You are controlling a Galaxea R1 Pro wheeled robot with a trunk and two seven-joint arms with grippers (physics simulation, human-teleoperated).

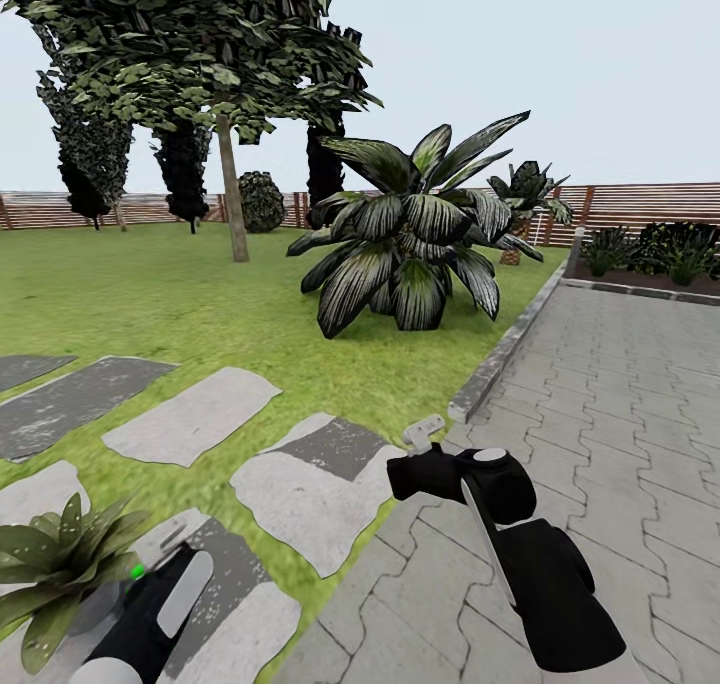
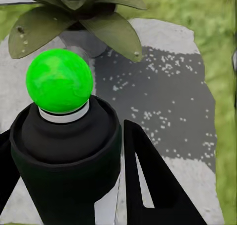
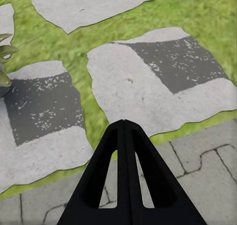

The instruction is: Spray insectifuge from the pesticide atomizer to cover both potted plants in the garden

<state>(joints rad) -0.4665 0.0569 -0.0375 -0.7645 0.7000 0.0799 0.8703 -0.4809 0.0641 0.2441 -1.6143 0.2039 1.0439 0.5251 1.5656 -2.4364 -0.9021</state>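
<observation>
My left gripper (image 2: 74, 178) is shut on the pesticide atomizer (image 2: 59, 136), a dark bottle with a white ring under a bright green round tip. In the head view the left gripper (image 1: 160, 576) sits at the lower left, right beside a potted plant (image 1: 55, 554) with pointed green leaves. The left wrist view has that potted plant (image 2: 84, 15) and its grey pot (image 2: 81, 40) just beyond the tip. A few tiny pale spots sit on its leaves; I cannot tell if they are insectifuge. My right gripper (image 1: 425, 432) is shut and empty over the lawn's edge; the right gripper (image 3: 124, 124) points at a stepping stone (image 3: 143, 82).
Flat stepping stones (image 1: 190, 414) cross the lawn at the left. Grey paving (image 1: 600, 414) with a stone curb (image 1: 500, 354) runs along the right. A big striped-leaf bush (image 1: 410, 254) and a tree (image 1: 232, 184) stand ahead, a slatted fence (image 1: 640, 204) behind.
</observation>
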